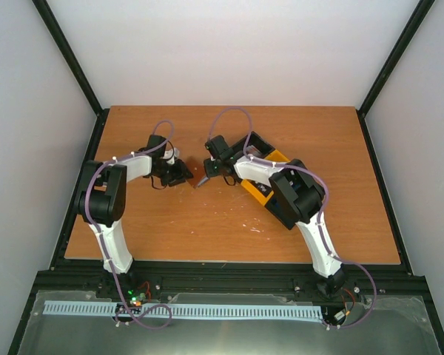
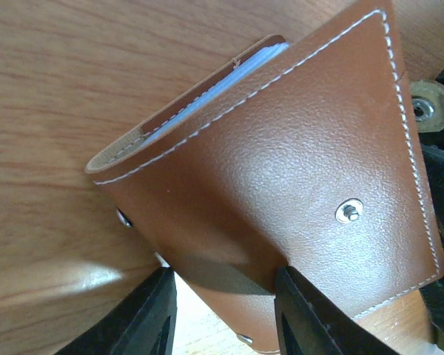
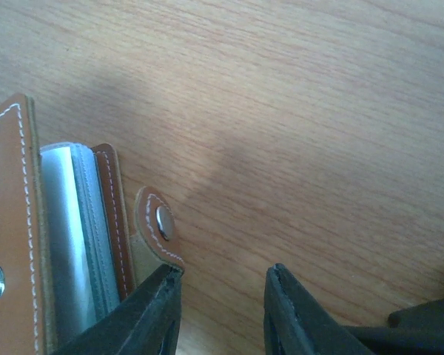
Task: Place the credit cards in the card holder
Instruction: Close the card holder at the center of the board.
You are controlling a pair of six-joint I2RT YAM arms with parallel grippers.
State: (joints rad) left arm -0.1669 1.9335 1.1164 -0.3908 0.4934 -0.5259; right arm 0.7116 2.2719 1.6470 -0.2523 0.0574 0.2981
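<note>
Two arms are seen bolted to the black base rail (image 1: 229, 285) at the table's near edge: on each, white link shells are joined by bulky black joint housings, and a lilac cable is looped along the links above that rail. The left gripper (image 2: 226, 314) and right gripper (image 3: 222, 310) are fitted with matte black, wedge-shaped fingers. Beside the left base, a small board with green and red lights is noted.

We are finding no readable text, label, brand or number on anything showing in these views.
</note>
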